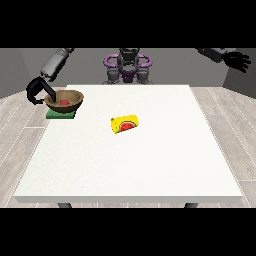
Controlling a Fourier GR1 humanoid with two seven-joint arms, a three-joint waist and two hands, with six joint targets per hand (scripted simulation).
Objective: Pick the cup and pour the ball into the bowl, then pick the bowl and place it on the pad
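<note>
A: One bowl (64, 100), brown and wooden-looking, sits on one green pad (61, 114) near the far left corner of the white desk (130, 165). The hand at the view's left (36, 92) is right against the bowl's left rim, with a dark finger (48, 92) reaching over onto that rim.

B: Is that hand spread or pinching?

A: Its fingers curl round toward the rim, so it looks clasped on the bowl's edge. How the thumb lies I cannot tell.

B: And the ball?

A: One red ball (64, 102) lies inside the bowl, low in the hollow, just right of the hand.

B: The cup?

A: One yellow cup (125, 124), lying on its side near the middle of the desk, well apart from the bowl and from both hands. Its printed side faces the near side, showing a red and green picture of a melon slice.

B: The other hand?

A: The hand at the view's right (238, 61) hangs in the air past the desk's far right corner, fingers spread and straight, holding nothing and far from every object.

B: So the count?

A: One bowl, one ball, one cup, one pad, two hands, and the pad's green edge shows only under the bowl's near side
</note>
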